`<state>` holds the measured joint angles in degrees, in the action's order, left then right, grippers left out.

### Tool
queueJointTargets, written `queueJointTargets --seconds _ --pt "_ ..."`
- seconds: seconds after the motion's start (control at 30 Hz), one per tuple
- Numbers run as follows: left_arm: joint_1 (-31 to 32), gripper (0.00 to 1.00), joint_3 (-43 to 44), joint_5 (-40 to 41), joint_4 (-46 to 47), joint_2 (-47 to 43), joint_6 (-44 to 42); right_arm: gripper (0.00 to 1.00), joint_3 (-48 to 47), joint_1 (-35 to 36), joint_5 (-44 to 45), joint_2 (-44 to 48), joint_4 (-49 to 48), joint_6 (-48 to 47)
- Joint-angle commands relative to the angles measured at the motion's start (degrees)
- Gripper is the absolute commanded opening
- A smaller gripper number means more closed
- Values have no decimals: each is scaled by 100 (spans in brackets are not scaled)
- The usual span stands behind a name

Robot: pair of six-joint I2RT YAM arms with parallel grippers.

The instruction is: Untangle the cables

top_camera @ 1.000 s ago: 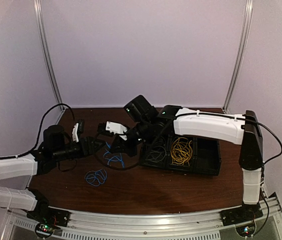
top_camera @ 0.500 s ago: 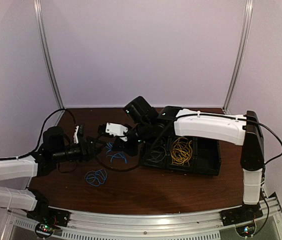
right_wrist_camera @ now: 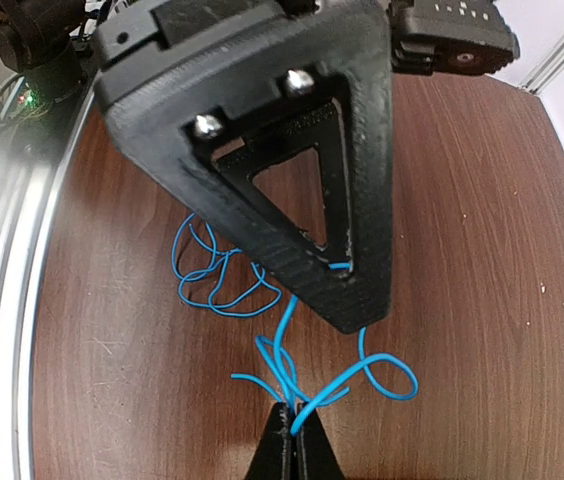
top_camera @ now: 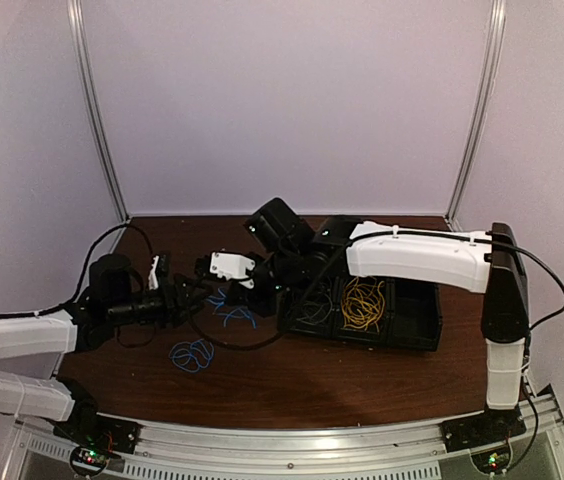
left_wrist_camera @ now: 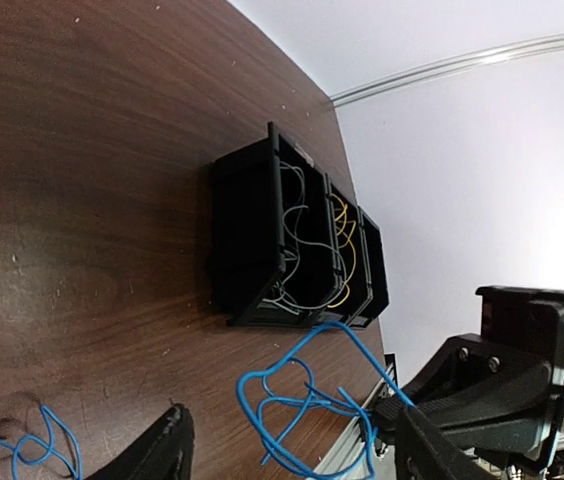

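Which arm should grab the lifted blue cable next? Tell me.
Left. The left fingers are open with the blue cable just ahead between them; the right fingers are shut on it.

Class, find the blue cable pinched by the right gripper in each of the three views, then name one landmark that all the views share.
Top external: blue cable left of centre, just left of the black tray.
Left wrist: the cable at bottom centre, below the tray.
Right wrist: the cable at bottom centre, pinched in the shut right gripper.
Shared landmark: the brown table.
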<state>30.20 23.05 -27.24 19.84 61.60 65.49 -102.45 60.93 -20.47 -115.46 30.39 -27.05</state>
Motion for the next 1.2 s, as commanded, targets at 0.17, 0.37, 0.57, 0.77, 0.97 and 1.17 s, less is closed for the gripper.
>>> queueJointTargets --seconds 0.17,0.37,0.57,0.77,0.97,1.17 --pt "-31 41 -148 -638 1574 673 705 0 -29 104 185 100 23 -123" --pt "-31 0 134 -326 723 535 310 10 224 72 166 6 0 -135" --pt "-31 0 844 1301 -2120 -155 -1065 28 1025 -160 -288 153 -123 1" --pt "-29 0 298 1493 -2150 -281 -1163 32 1363 -189 -630 -29 -262 -70" --pt "-31 0 210 1652 -2126 -346 -1218 38 1065 -169 -812 -379 -324 -248" --pt "-31 0 436 1770 -2351 -295 -1415 44 573 -207 -446 -722 -673 30"
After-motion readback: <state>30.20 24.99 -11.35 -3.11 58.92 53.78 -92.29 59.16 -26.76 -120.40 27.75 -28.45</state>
